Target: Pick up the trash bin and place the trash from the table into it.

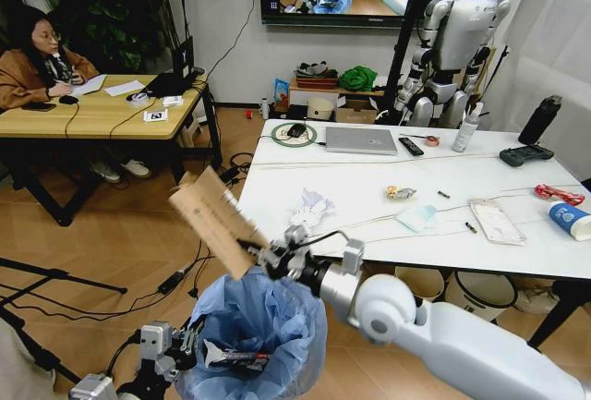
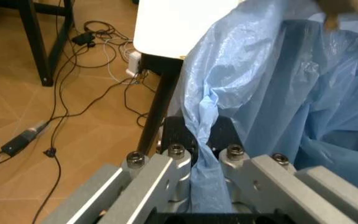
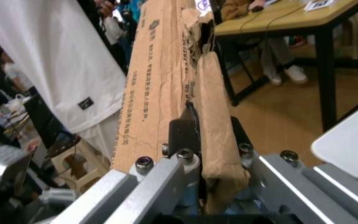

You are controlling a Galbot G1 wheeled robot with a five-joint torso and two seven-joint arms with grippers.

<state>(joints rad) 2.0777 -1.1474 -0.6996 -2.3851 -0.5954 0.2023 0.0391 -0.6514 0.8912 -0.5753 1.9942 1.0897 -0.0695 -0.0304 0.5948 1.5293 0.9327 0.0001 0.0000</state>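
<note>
above the trash bin [image 1: 254,326], right gripper [image 1: 263,257] clamped on brown cardboard box [image 1: 214,218]; left gripper [image 2: 199,149] pinching bin liner [image 2: 272,84]

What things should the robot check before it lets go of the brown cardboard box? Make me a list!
1. Right gripper has the brown cardboard box pinched tight between its fingers: ok.
2. Left gripper holds the trash bin by a fold of its blue liner: ok.
3. Bin mouth is open enough to take the box: ok; one wrapper already lies inside.
4. Box is over the bin: not ok yet; its lower end is above the rim, but most of it leans up and out to the robot's left.
5. Long box will fit fully inside: cannot tell.
6. More trash waits on the table, like the crumpled tissue: ok.
</note>
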